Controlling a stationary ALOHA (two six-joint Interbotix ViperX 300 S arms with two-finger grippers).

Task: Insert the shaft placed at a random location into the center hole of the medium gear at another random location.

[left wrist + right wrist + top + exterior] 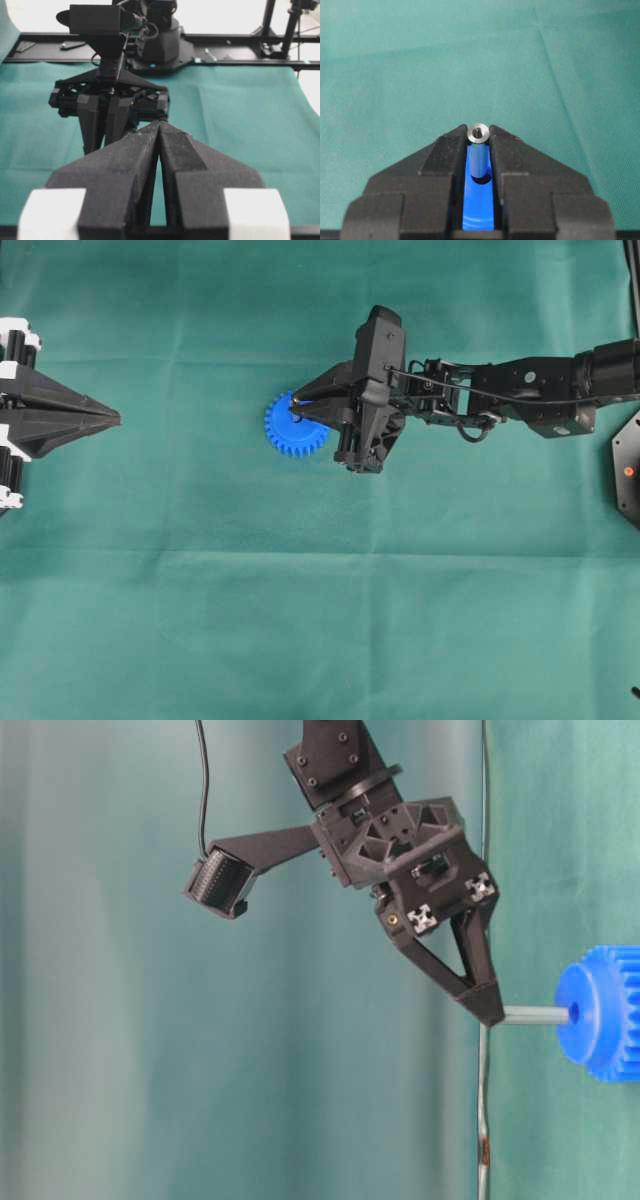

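overhead view: green cloth (200, 620); right fingers (296, 407) pinch shaft (478, 133), left fingers (115, 419) together.

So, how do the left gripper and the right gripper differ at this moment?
The right gripper is shut on the shaft, its jaws pinching one end; the left gripper is shut on nothing, jaws pressed together. The right gripper is over the medium gear, with the shaft at the center hole; the left gripper sits at the cloth's left edge, far from the gear. Both are black, with tapered jaws.
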